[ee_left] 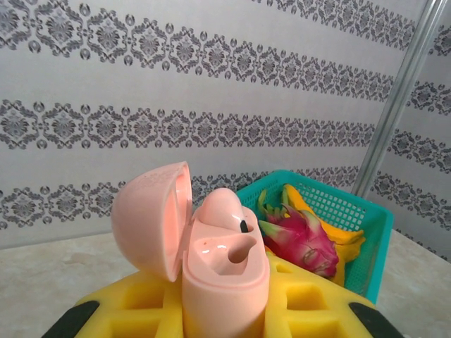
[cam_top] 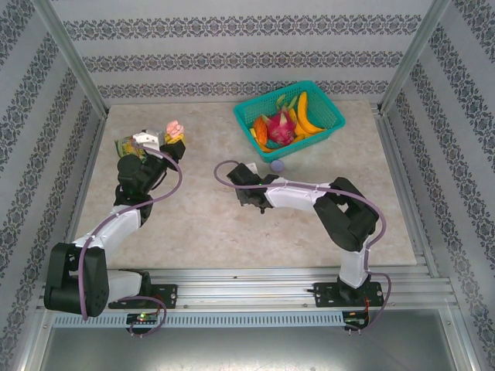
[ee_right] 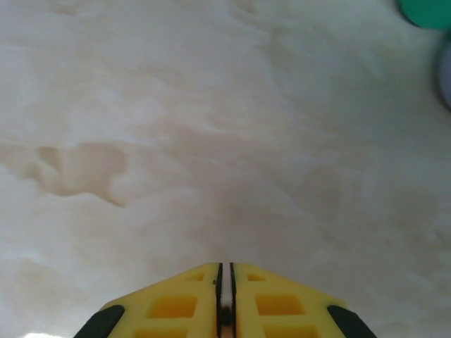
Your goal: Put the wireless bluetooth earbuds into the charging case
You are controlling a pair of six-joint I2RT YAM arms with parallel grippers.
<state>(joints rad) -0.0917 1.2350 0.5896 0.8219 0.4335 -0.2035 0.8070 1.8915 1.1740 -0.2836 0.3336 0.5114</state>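
- The pink charging case [ee_left: 220,278] is being clamped upright by the left gripper [ee_left: 225,304], with its lid swung open to the left.
- A pale pink earbud [ee_left: 218,208] is being seen seated in the case's far socket, right between the left fingers. The near socket is showing hollow.
- The right gripper [ee_right: 225,282] is being held low over the table [cam_top: 201,224], fingers pinched to a thin slit. A pale sliver is being glimpsed in that slit, but what it is cannot be told.
- A purple round case [cam_top: 277,165] is being seen on the table just beside the teal basket [cam_top: 329,108], near the right gripper.
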